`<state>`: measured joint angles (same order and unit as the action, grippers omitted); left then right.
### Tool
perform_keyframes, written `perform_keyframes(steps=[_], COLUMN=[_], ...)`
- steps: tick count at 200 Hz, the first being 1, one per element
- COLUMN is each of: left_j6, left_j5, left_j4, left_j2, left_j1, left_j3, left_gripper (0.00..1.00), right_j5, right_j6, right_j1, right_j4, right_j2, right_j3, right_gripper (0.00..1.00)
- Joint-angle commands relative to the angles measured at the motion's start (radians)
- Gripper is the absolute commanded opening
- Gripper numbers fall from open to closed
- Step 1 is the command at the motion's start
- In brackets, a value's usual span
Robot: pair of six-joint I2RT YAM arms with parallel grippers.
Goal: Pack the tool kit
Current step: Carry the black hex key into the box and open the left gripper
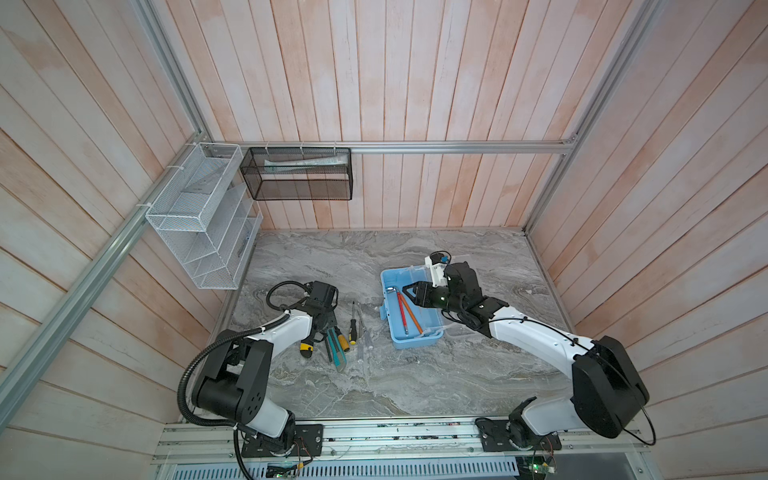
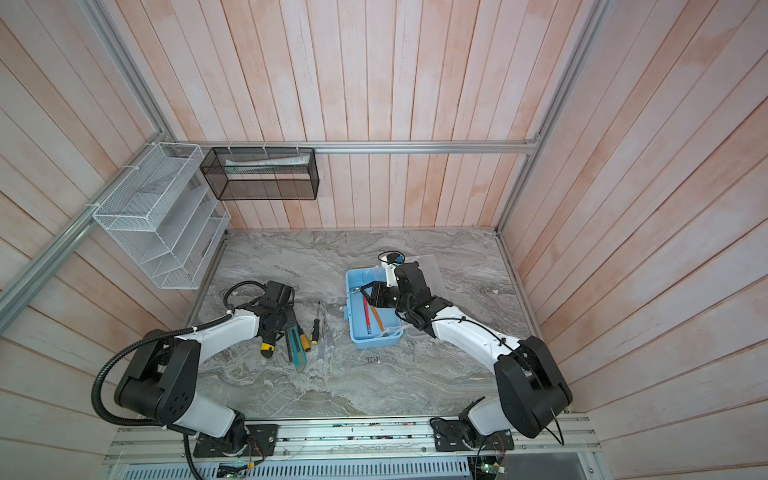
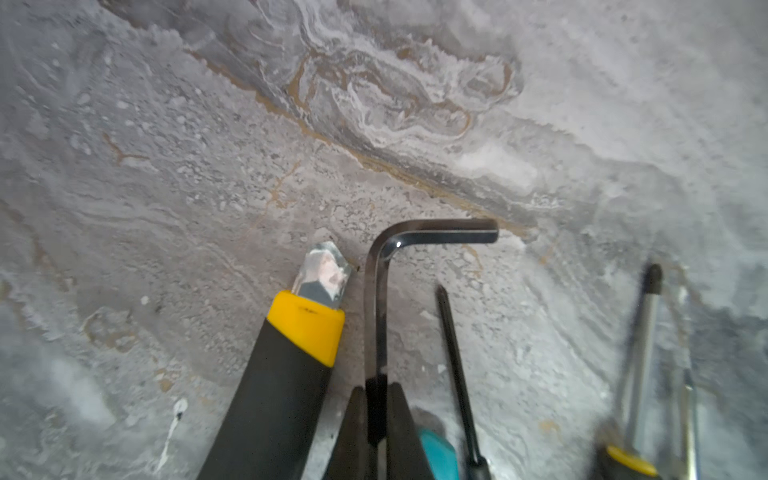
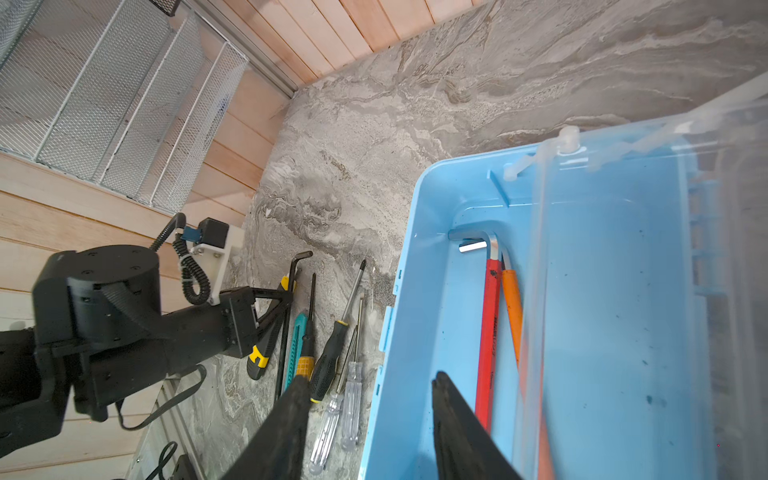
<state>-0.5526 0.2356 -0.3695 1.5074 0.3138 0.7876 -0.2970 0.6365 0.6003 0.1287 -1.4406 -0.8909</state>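
Hex key [image 3: 376, 299], black and L-shaped, pinched by its long arm between the left fingers [image 3: 401, 428], which are fully closed on it. It lies among the loose tools toward the left edge of the bench [image 1: 374, 386], beside a yellow-and-black knife [image 3: 286, 374], a teal cutter [image 1: 336, 347] and several screwdrivers [image 1: 353, 328]. The blue tool box [image 1: 415, 343] sits right of the bench's centre and already holds a red-sleeved key [image 4: 486, 332] and an orange-sleeved key [image 4: 513, 307]. The right fingers [image 4: 455, 424] hang over the box, partly open and holding nothing.

Handling, as judged: the key is stiff steel, light, thin and smooth, so it may pivot or slide in a narrow pinch. A hold on the long arm near the bend, as shown, should limit swing.

Obscured: in both top views the left wrist covers the grip. The wrist view cuts off the key's far end behind the fingers, and whether the key has cleared the bench cannot be told. The box's clear lid [image 4: 644, 249] hazes one side of its interior.
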Motion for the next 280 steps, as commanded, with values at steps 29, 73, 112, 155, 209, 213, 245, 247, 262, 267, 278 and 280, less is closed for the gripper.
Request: perform_keyframes(steps=[29,73,112,155,209,213,245,247,262,267,278,280], left_j6=[-0.002,-0.117,-0.173,-0.205,-0.225,-0.226,-0.242,-0.242,-0.245,-0.245,-0.244,-0.244], left_j5=[-0.029,-0.139,-0.171,-0.222,-0.225,-0.23,-0.261,-0.262,-0.262,-0.262,-0.253,-0.252], left_j4=[-0.073,0.066,0.214,0.299,0.289,0.288,0.282,0.281,0.273,0.268,0.244,0.241], left_j2=[-0.179,-0.217,-0.05,0.14,0.294,0.301,0.358,0.361,0.379,0.387,0.402,0.404], left_j1=[0.032,0.165,0.306,0.348,0.36,0.36,0.366,0.367,0.369,0.369,0.371,0.371], left_j3=[0.113,0.183,0.294,0.407,0.473,0.475,0.483,0.483,0.484,0.488,0.5,0.501], left_gripper=[0.0,0.0,0.0,0.0,0.0,0.0,0.0,0.0,0.0,0.0,0.0,0.0], right_j5=[-0.025,-0.028,-0.014,0.006,0.015,0.013,0.012,0.012,0.012,0.01,0.011,0.01], right_j6=[0.024,0.045,0.045,0.045,0.048,0.048,0.042,0.042,0.042,0.043,0.045,0.045], right_j1=[-0.014,-0.035,-0.04,-0.052,-0.077,-0.078,-0.08,-0.08,-0.08,-0.081,-0.081,-0.082], right_j4=[0.031,0.044,0.039,0.033,0.04,0.043,0.045,0.045,0.048,0.05,0.052,0.051], right_j2=[0.015,0.052,0.078,0.123,0.155,0.155,0.152,0.15,0.149,0.148,0.146,0.146], right_j3=[0.023,0.035,0.041,0.072,0.126,0.128,0.129,0.129,0.131,0.133,0.135,0.135], right_gripper=[0.47,0.47,0.47,0.47,0.47,0.47,0.47,0.47,0.47,0.47,0.48,0.48])
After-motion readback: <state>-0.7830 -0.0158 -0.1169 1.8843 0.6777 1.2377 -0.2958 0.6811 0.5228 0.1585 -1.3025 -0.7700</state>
